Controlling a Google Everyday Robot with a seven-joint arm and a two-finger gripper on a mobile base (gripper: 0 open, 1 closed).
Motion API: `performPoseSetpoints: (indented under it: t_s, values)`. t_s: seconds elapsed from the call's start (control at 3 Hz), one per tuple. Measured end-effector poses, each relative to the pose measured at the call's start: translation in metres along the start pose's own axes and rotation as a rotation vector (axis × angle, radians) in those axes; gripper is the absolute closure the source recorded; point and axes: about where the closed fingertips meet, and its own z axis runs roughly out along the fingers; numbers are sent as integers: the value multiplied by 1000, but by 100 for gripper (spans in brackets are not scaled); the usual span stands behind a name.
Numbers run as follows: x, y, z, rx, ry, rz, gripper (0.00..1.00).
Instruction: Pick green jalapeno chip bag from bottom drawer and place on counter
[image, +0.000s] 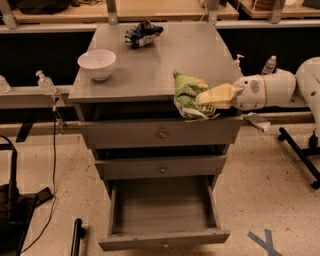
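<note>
The green jalapeno chip bag (187, 95) is held in my gripper (204, 98), which reaches in from the right. The bag hangs at the front right edge of the counter (155, 60), about level with its rim. The cream-coloured fingers (218, 95) are closed on the bag's right side. The bottom drawer (162, 212) is pulled open below, and its grey interior shows nothing inside.
A white bowl (97, 64) stands at the counter's left. A dark blue-and-white bag (142, 34) lies at the counter's back. Two shallower drawers with knobs (161, 150) are closed. Bottles stand on the side ledges (45, 82). A tan wooden shelf (160, 10) runs behind.
</note>
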Motion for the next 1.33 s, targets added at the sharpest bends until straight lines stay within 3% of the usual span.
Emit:
performPoseSetpoints:
  t_s: [0.67,1.0,1.33]
  values:
    - [39,-20,-2,-47,-47,-39,100]
    - [63,-26,-4,-103,-64,-54,100]
    - [80,-16,-1,-167,-97,-55,100]
